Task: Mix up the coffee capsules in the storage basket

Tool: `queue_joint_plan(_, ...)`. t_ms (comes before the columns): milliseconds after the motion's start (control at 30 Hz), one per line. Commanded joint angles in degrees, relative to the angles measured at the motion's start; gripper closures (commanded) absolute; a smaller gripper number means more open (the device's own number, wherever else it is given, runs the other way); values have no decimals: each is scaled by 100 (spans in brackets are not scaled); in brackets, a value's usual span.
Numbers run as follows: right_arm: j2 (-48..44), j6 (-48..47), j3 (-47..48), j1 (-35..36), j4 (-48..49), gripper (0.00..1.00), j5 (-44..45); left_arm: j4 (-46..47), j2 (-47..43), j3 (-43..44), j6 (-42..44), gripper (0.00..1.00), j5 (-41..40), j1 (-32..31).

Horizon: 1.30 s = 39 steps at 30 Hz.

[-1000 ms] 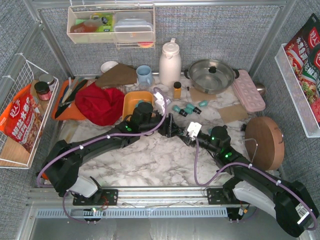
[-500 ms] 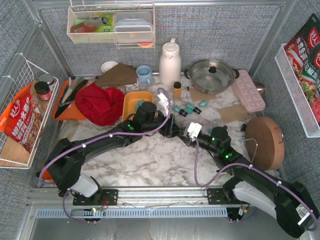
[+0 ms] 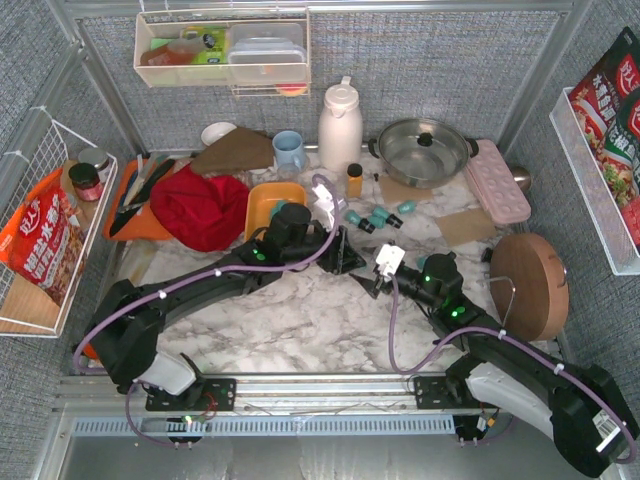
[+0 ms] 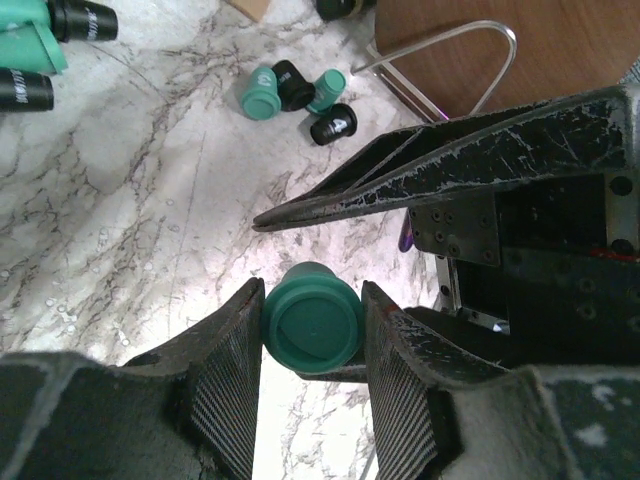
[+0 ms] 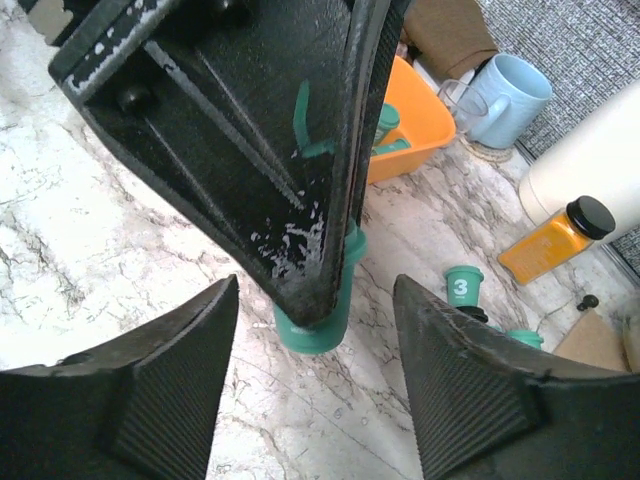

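Note:
My left gripper (image 3: 350, 262) is shut on a teal coffee capsule (image 4: 312, 328) and holds it well above the marble, right of the orange-yellow storage basket (image 3: 262, 205). The capsule shows under the left finger in the right wrist view (image 5: 320, 325). My right gripper (image 3: 374, 282) is open and empty, its jaws spread wide on either side of the left gripper's tip and the capsule. Several teal and black capsules (image 3: 375, 218) lie loose on the table beyond, also in the left wrist view (image 4: 295, 90). The basket (image 5: 425, 120) holds a teal capsule (image 5: 385, 122).
An amber bottle (image 3: 354, 180), a white thermos (image 3: 340, 125), a blue mug (image 3: 288, 150) and a steel pot (image 3: 423, 150) stand behind. A red cloth (image 3: 205, 205) lies left of the basket. A pink egg tray (image 3: 497, 180) and a round wooden board (image 3: 528, 285) are on the right.
My right gripper has opened. The left gripper has closed on the teal capsule and has barely moved.

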Motion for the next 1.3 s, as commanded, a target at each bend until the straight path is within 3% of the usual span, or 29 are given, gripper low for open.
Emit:
queue_joint_plan(0, -49, -33, -11, 2, 189, 30, 50, 93, -118, -4, -10, 70, -220, -8)
queue_joint_plan(100, -59, -33, -11, 8, 184, 19, 60, 102, -176, -23, -12, 71, -294, -3)
queue_joint_plan(167, -69, -30, -10, 10, 186, 3, 69, 89, -213, -38, -9, 71, -360, -6)
queue_joint_plan(200, -77, -29, -15, 11, 179, 1, 90, 71, -236, -45, -1, 71, -417, -6)
queue_joint_plan(400, -186, 100, -8, 11, 84, 1, 442, 77, -457, -201, 15, 71, -1058, -2)
queue_joint_plan(633, -321, 629, 134, 11, -182, 1, 1637, -64, -897, -542, -303, 73, -3074, 11)
queue_joint_plan(833, -390, 1243, 394, 2, -655, 1, 2832, -254, -1287, -884, -528, 87, -4458, 127)
queue_joint_plan(1000, -613, 1491, 201, -53, -355, 1, 3775, -339, -1459, -1112, -658, 95, -4736, 429)
queue_joint_plan(1100, -621, 1680, 135, -121, -224, 1, 3903, -361, -1448, -1139, -676, 100, -4676, 771)
queue_joint_plan(1267, -440, 1799, 350, -206, -591, 1, 3950, -141, -1234, -1059, -530, 100, -4686, 1493)
